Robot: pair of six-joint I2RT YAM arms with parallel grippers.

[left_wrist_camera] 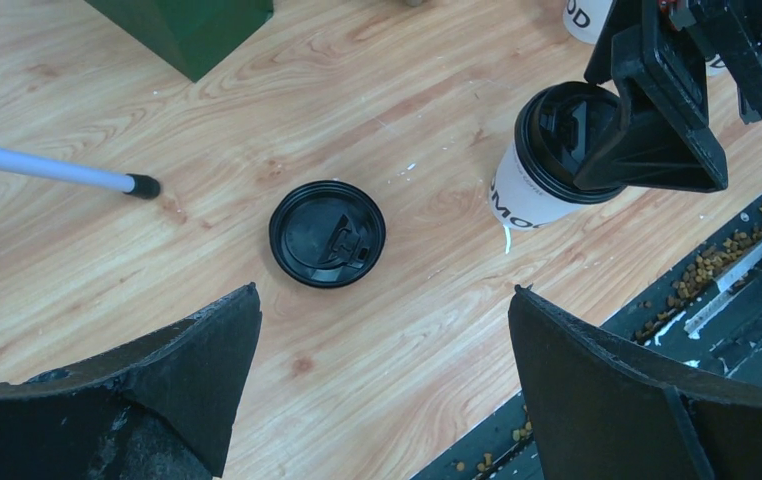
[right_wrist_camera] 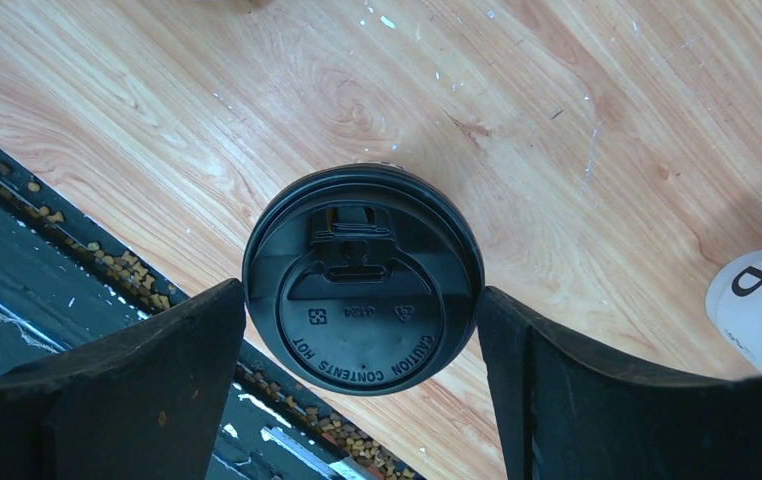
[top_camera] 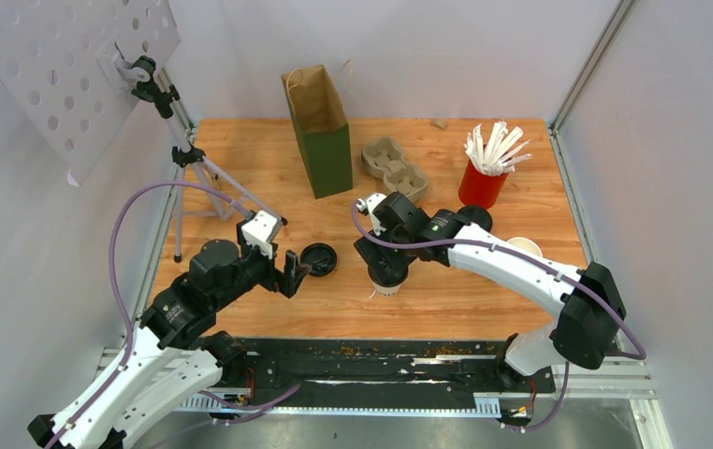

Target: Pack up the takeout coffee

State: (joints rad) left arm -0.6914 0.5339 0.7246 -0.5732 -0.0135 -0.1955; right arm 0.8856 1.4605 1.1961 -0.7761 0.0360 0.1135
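Observation:
One takeout coffee cup (top_camera: 387, 281), white with dark print and a black lid (right_wrist_camera: 362, 278), stands near the table's front middle. My right gripper (right_wrist_camera: 362, 300) reaches down over it, and its fingers press the lid's rim from both sides. A second white cup (top_camera: 524, 246) stands further right, half hidden behind the right arm, its white top showing. A loose black lid (left_wrist_camera: 327, 233) lies flat on the wood. My left gripper (left_wrist_camera: 385, 292) hovers just left of that lid, open wide and holding nothing.
A brown and green paper bag (top_camera: 320, 131) stands open at the back middle. The grey pulp carrier (top_camera: 395, 168) lies beside it, then the red cup of stirrers (top_camera: 482, 182). A tripod leg (left_wrist_camera: 52, 168) rests on the left. A black rail (top_camera: 381, 360) runs along the front edge.

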